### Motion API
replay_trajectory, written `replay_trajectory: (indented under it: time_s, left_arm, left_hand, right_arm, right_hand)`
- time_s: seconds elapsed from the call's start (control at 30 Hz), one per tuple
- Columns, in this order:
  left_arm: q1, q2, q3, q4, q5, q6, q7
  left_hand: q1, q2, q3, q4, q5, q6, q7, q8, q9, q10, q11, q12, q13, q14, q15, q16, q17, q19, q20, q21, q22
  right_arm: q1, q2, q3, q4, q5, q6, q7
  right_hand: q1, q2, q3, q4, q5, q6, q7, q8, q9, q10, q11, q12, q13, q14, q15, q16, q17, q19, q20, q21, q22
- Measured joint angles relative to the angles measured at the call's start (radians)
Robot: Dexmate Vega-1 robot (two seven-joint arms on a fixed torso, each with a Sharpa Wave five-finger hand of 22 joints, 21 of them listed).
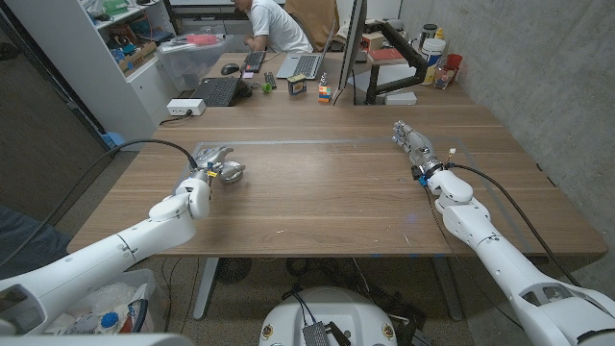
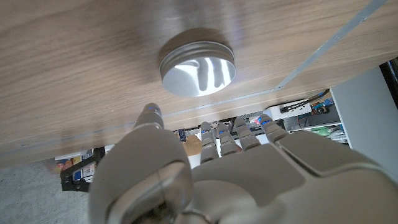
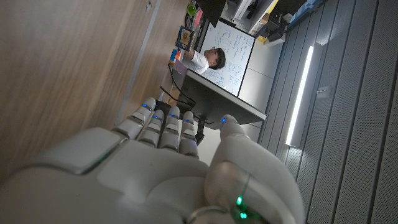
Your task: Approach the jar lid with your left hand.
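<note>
**Now: left hand closing in on the jar lid**

Right now the left hand (image 1: 216,169) is out over the wooden counter (image 1: 327,183), and the jar lid (image 2: 198,68) sits on the wood just beyond its fingertips (image 2: 152,115). From the left wrist view, the lid is a round silver metal disc with a ribbed rim, lying flat, its shiny top reflecting pale streaks. A small strip of bare counter separates the fingertips from the lid, so no contact. The fingers reach forward toward it, slightly apart, with nothing between them; the thumb stands off to 1 side of the others.

Over from the head view, the lid is mostly hidden behind the left hand, so its exact spot is hard to read there.

Across the counter, well apart from the lid, the right hand (image 1: 415,144) rests near the far right side, fingers extended side by side and holding nothing. In the right wrist view its fingers (image 3: 163,124) line up close together with the thumb set apart.

Beyond the counter, a person (image 1: 272,21) in a white shirt sits at a desk with keyboards (image 1: 216,91).
</note>
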Motion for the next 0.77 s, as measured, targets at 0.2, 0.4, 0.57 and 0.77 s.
replay_trajectory:
  time_s: [0.2,0.4,0.57,0.77]
  left_arm:
    - [0.006,0.005,-0.003,-0.003,-0.003,0.001,0.006]
    - [0.016,0.013,-0.011,-0.013,-0.009,0.004,0.014]
    - [0.024,0.019,-0.019,-0.019,-0.015,0.005,0.02]
    - [0.03,0.026,-0.028,-0.024,-0.02,0.006,0.026]
  left_hand:
    - [0.0,0.0,0.0,0.0,0.0,0.0,0.0,-0.001,0.0,0.0,0.0,0.0,0.0,0.0,0.0,0.0,0.0,0.0,0.0,0.0,0.0]
    - [0.004,-0.004,0.0,0.0,0.0,0.0,0.0,-0.001,0.0,0.0,0.0,0.0,0.0,0.0,0.0,0.0,0.0,0.0,0.0,0.0,0.0]
    - [0.004,-0.004,0.0,0.0,0.004,0.0,0.0,-0.001,0.0,0.0,0.0,0.0,0.0,0.0,0.0,0.0,0.0,0.0,0.0,0.0,0.0]
    - [0.004,-0.004,0.0,0.0,0.004,0.0,0.0,-0.001,0.0,0.0,0.0,0.0,0.0,0.0,0.0,0.0,0.0,0.0,0.0,0.0,0.0]
  right_arm:
    - [0.001,0.001,-0.004,0.0,-0.001,-0.001,0.0]
    - [0.003,0.002,-0.008,0.0,-0.003,-0.001,0.0]
    - [0.007,0.004,-0.011,0.0,-0.005,-0.002,0.0]
    - [0.014,0.007,-0.015,0.0,-0.009,-0.002,0.0]
  right_hand:
    - [0.0,0.0,0.0,0.0,0.0,0.0,0.0,0.0,0.0,0.0,0.0,0.0,0.0,0.0,0.0,0.0,0.0,0.0,0.0,0.0,0.0]
    - [0.0,0.0,0.0,0.0,0.0,0.0,0.0,0.0,0.0,0.0,0.0,0.0,0.0,0.0,0.0,0.0,0.0,0.0,0.0,0.0,0.0]
    - [0.0,0.0,0.0,0.0,0.0,0.0,0.0,0.0,0.0,0.0,0.0,0.0,0.0,0.0,0.0,0.0,0.0,0.0,0.0,0.0,0.0]
    - [0.0,0.0,0.0,0.0,0.0,0.0,0.0,0.0,0.0,0.0,0.0,0.0,0.0,0.0,0.0,0.0,0.0,0.0,0.0,0.0,0.0]
